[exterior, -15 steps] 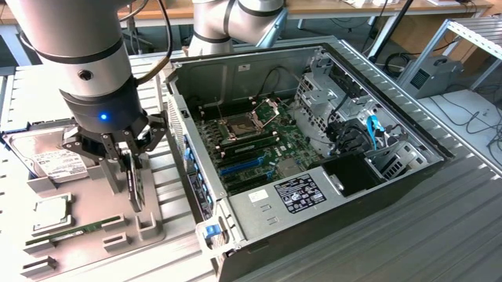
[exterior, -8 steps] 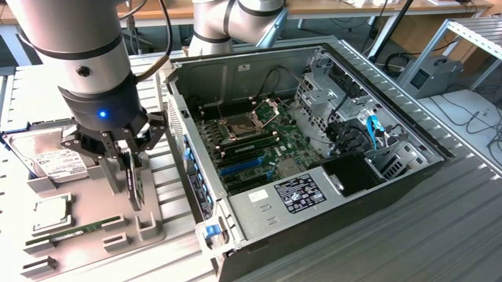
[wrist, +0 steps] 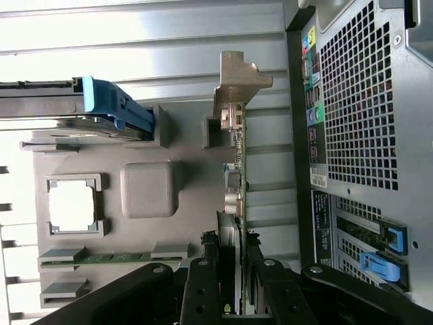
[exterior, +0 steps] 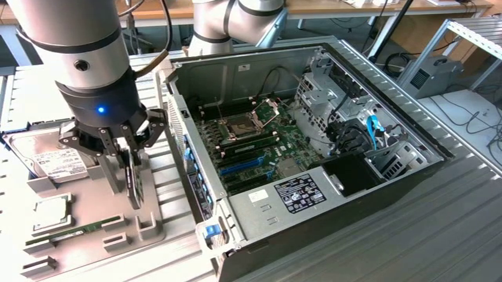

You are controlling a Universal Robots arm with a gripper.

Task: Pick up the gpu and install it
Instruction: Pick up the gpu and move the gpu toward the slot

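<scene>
claw [exterior: 129, 176] [wrist: 231, 291] is clamped on the gpu [exterior: 135, 191] [wrist: 237, 169], one pad on each face. the gpu hangs on edge above the grey tray [exterior: 94, 249] [wrist: 189, 223] on the tabletop [exterior: 408, 235]. its long axis runs alongside the pc case's [exterior: 176, 117] [wrist: 352, 101] rear panel, just beside it. silver bracket [wrist: 240, 78] is at the end away from the claw. hard drive [exterior: 55, 161] [wrist: 67, 101], cpu [exterior: 49, 212] [wrist: 71, 206] and ram stick [exterior: 74, 229] [wrist: 111, 257] sit on the gpu's other side, apart from it.
</scene>
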